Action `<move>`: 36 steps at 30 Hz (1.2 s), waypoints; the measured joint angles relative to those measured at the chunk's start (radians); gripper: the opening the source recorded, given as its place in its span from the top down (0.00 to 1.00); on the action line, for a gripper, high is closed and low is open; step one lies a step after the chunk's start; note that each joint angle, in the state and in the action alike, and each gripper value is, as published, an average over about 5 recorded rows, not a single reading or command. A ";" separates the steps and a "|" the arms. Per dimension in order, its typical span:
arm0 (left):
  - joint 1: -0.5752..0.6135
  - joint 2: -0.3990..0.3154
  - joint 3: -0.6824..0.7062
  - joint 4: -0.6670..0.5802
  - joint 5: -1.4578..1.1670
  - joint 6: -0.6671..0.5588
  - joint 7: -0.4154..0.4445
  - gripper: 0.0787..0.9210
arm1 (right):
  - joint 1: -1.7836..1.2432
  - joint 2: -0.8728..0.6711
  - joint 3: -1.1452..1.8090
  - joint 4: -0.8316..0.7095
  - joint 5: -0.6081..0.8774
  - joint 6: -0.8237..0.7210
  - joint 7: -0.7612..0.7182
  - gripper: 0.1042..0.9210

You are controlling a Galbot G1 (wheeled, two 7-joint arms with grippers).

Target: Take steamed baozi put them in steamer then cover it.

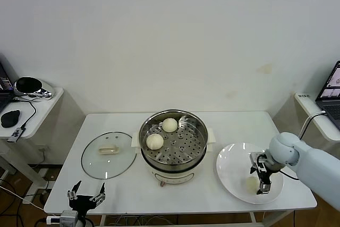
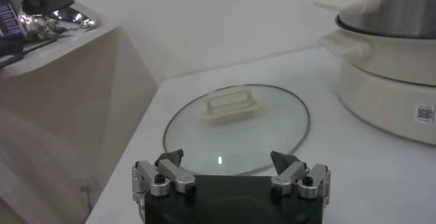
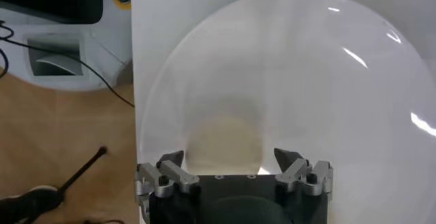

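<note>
R gripper (image 1: 260, 180) is low over the white plate (image 1: 234, 158), jaws spread wide w/ one baozi (image 1: 252, 183) sitting between the fingertips; from its wrist cam the bun (image 3: 225, 144) lies just ahead of the open fingers (image 3: 170, 167), not pinched yet as far as I can tell. So the step in hand looks like pickup of the third bun. Next move, I'd say: close gently on it, since soft dough will dent if squeezed hard, then lift clear of the plate and carry it across to the steamer (image 1: 173, 141).

Only this one bun shows on the plate; a fourth isn't visible.

Two baozi (image 1: 162, 133) already sit on the perforated tray inside the steamer, toward the far-left part, close together. Lots of bare tray left nearer the front & right. They look smooth, round, cream-white.

Cover (image 1: 109, 154) lies flat on the table (image 1: 133, 198) just left of the steamer, handle up, not yet on.

L gripper (image 1: 85, 194) is parked at the table's near-left edge, fingers wide apart & empty, pointing at the lid.
</note>
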 measured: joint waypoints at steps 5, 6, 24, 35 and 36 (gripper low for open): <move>-0.001 0.002 -0.001 0.002 0.000 0.000 0.001 0.12 | -0.002 0.001 0.000 -0.001 0.001 0.000 0.000 0.35; -0.001 0.002 0.000 0.002 -0.001 0.000 0.001 0.12 | -0.003 0.001 0.000 -0.001 0.001 0.000 0.000 0.37; -0.005 0.002 0.018 -0.009 0.001 0.002 -0.006 0.12 | 0.077 -0.051 -0.017 0.052 0.058 -0.024 -0.024 0.48; -0.010 0.002 0.020 -0.027 -0.003 0.002 -0.015 0.12 | 0.323 -0.060 -0.135 0.075 0.165 -0.034 -0.061 0.48; -0.012 0.001 0.019 -0.029 -0.004 0.002 -0.016 0.12 | 0.355 -0.054 -0.153 0.073 0.178 -0.034 -0.066 0.48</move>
